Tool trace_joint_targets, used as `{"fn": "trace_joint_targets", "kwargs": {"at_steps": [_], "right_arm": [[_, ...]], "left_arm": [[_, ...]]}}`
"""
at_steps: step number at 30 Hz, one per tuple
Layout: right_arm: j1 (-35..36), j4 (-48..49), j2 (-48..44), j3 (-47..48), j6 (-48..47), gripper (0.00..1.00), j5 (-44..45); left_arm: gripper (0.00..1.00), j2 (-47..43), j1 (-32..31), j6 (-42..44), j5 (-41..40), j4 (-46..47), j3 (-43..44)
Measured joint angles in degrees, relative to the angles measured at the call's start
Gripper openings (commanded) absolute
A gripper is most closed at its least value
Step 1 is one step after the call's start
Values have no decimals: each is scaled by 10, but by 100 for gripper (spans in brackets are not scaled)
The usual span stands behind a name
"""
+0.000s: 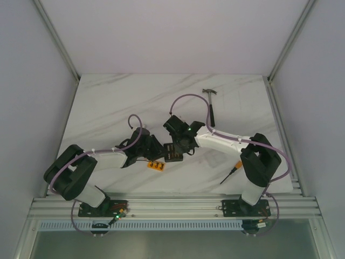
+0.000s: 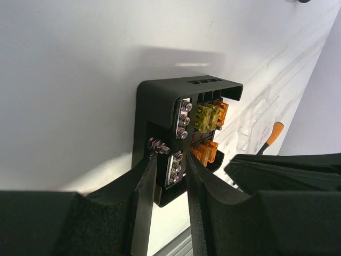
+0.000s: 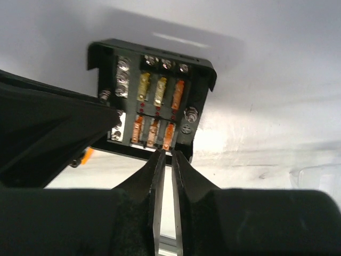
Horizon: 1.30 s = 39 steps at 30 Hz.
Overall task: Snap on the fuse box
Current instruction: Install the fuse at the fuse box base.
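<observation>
The fuse box (image 1: 173, 153) lies mid-table between both arms, a black square box with its top uncovered. Yellow and orange fuses and steel screws show on that face. In the left wrist view my left gripper (image 2: 169, 160) is shut on the fuse box (image 2: 160, 106), one finger on each side of its screw-terminal corner. In the right wrist view my right gripper (image 3: 166, 154) stands open by a narrow gap. Its tips meet the near edge of the fuse box (image 3: 200, 80), just below the lower row's right orange fuse. Nothing shows between its fingers.
A small orange strip (image 1: 156, 165) lies just in front of the box. A hammer (image 1: 212, 105) rests at the back right and an orange-handled screwdriver (image 1: 232, 172) at the front right. A clear plastic piece (image 3: 314, 176) lies right of the box.
</observation>
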Motion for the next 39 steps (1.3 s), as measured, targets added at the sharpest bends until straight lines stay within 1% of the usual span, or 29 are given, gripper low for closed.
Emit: {"fn": "trace_joint_targets", "kwargs": {"at_steps": [3, 9, 12, 15, 26, 31, 39], "right_arm": [[0, -4, 9, -14, 8, 11, -2], [0, -9, 26, -21, 16, 10, -7], [0, -9, 26, -21, 16, 11, -8], [0, -9, 26, -21, 17, 15, -7], [0, -9, 5, -15, 18, 16, -4], [0, -7, 5, -14, 21, 14, -4], [0, 10, 14, -14, 27, 3, -7]], "left_arm": [[38, 0, 0, 0, 0, 0, 0], [38, 2, 0, 0, 0, 3, 0], [38, 2, 0, 0, 0, 3, 0], [39, 2, 0, 0, 0, 3, 0], [38, 4, 0, 0, 1, 4, 1], [39, 6, -1, 0, 1, 8, 2], [39, 7, -1, 0, 1, 9, 2]]}}
